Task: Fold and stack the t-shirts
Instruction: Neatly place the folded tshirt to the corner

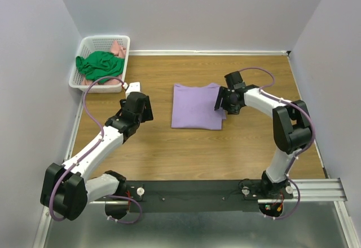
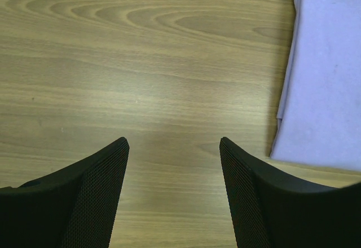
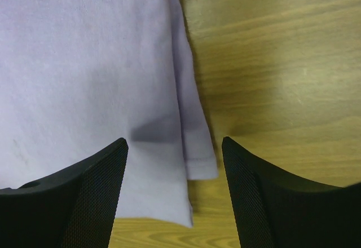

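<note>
The lavender t-shirt (image 1: 197, 107) lies folded mid-table (image 1: 197, 152), with the left gripper (image 2: 174, 144) and right gripper (image 3: 175, 144) wide open and empty at its side edges, the right one apparently about to grip the lavender t-shirt.

your table (image 1: 197, 158) shows wood grain, smooth with a faint satin sheen. the lavender t-shirt (image 1: 196, 107) is soft matt knit cloth with a stitched hem. the green t-shirt (image 1: 100, 63) and salmon-pink t-shirt (image 1: 117, 49) look like matt cloth too. the basket (image 1: 107, 37) is white lattice plastic. on the left gripper (image 2: 174, 144) and right gripper (image 3: 175, 144), the fingers (image 2: 96, 197) are matt black with a fine mesh texture. the rail (image 1: 316, 189) is bare metal.
</note>
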